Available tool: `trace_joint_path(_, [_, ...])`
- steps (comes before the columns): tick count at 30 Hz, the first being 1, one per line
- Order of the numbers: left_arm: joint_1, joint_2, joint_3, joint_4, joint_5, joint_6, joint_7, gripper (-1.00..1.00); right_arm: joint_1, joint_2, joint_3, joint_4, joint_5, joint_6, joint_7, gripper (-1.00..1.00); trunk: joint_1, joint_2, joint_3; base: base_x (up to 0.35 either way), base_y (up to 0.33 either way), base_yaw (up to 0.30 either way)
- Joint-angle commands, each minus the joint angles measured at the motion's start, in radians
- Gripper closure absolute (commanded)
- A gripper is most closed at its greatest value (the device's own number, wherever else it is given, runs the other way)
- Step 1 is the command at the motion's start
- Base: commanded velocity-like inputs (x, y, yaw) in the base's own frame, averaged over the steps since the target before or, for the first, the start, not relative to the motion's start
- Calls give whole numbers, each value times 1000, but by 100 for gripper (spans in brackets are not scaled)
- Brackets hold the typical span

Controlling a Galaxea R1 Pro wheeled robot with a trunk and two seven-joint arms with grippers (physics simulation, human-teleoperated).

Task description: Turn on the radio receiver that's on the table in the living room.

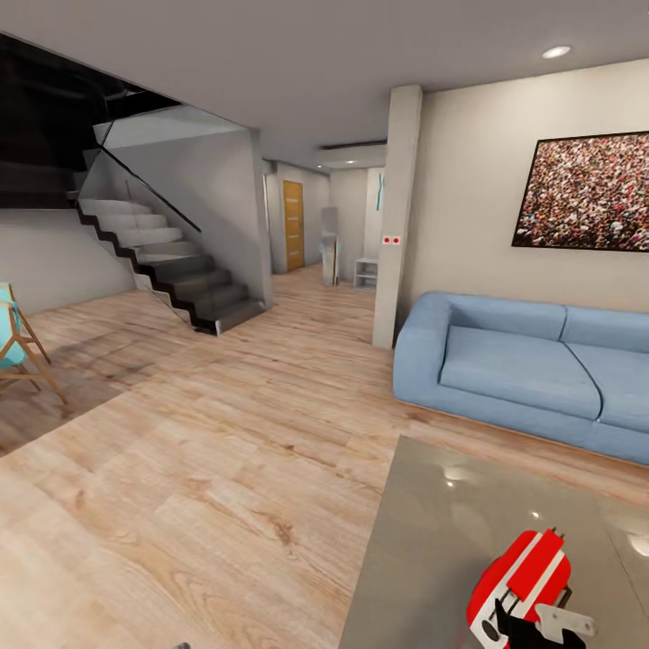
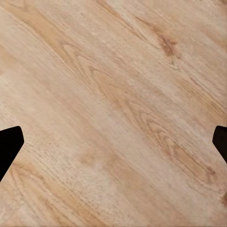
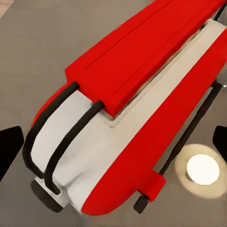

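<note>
The right tool [image 3: 113,137] hangs just above the radio receiver [image 3: 127,104], its fingers spread wide to either side and gripping nothing, so the approach looks done and, as I judge it, the press on the switch is what remains; I cannot tell whether the radio is on. The receiver lies on the glossy grey counter [image 1: 433,541], directly under that tool, with bare counter around it and the blue sofa [image 1: 532,370] well beyond. The left tool [image 2: 113,142], likewise spread and empty, faces the wooden floor [image 2: 113,94].
</note>
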Motion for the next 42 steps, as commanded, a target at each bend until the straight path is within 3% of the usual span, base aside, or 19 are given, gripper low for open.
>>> trace_joint_path(1, [0, 0, 0, 0, 0, 0, 0, -100, 0, 0, 0, 1, -3, 0, 2, -100, 0, 0, 0, 1, -2, 0])
trace_joint_path(8, [0, 0, 0, 0, 0, 0, 0, -100, 0, -1, 0, 44, -4, -2, 6, -100, 0, 0, 0, 0, 0, 0])
trace_joint_path(13, [0, 1, 1, 0, 0, 0, 1, -100, 0, -7, -5, 47, -3, -49, 3, -100, 0, 0, 0, 0, 0, 0])
trace_joint_path(19, [0, 1, 3, -1, 1, 0, 1, -100, -5, -36, -10, 10, -5, -63, 3, -100, 0, 0, 0, 0, 0, 0])
trace_joint_path(30, [0, 1, 1, 0, 0, -13, 1, -100, -6, -38, -8, -112, -7, -61, 7, -100, 0, 0, 0, 0, 0, 0])
trace_joint_path(42, [0, 0, 1, 0, 0, -14, 1, -100, -6, -37, -8, -123, -7, -61, 7, -100, 0, 0, 0, 0, 0, 0])
